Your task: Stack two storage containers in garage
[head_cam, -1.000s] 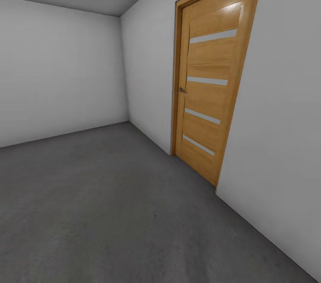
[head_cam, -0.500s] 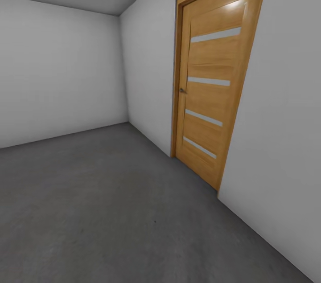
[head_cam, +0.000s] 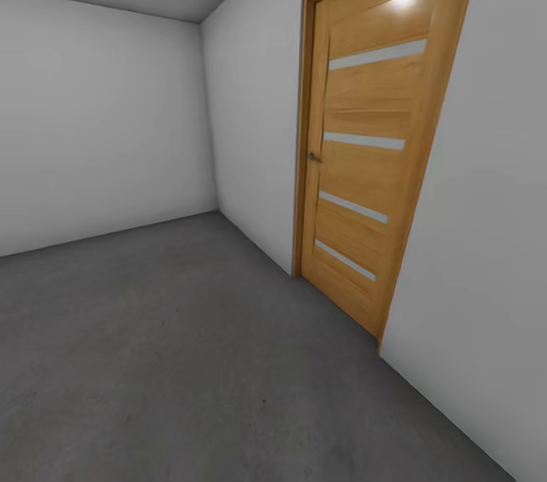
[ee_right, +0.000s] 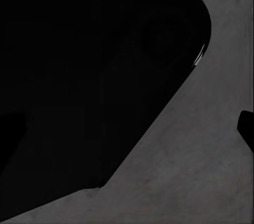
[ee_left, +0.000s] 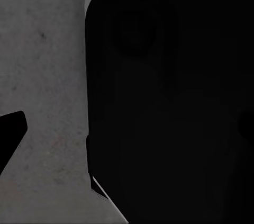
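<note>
Along the right wall (head_cam: 251, 125), a door (head_cam: 365, 155); floor (head_cam: 167, 345) apparently open.

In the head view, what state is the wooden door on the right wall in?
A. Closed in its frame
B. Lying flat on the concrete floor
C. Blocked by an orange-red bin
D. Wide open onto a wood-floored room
A: the wooden door sits shut within its frame, four pale horizontal strips across it and a small handle at its left edge, above the bare grey concrete floor.
</note>
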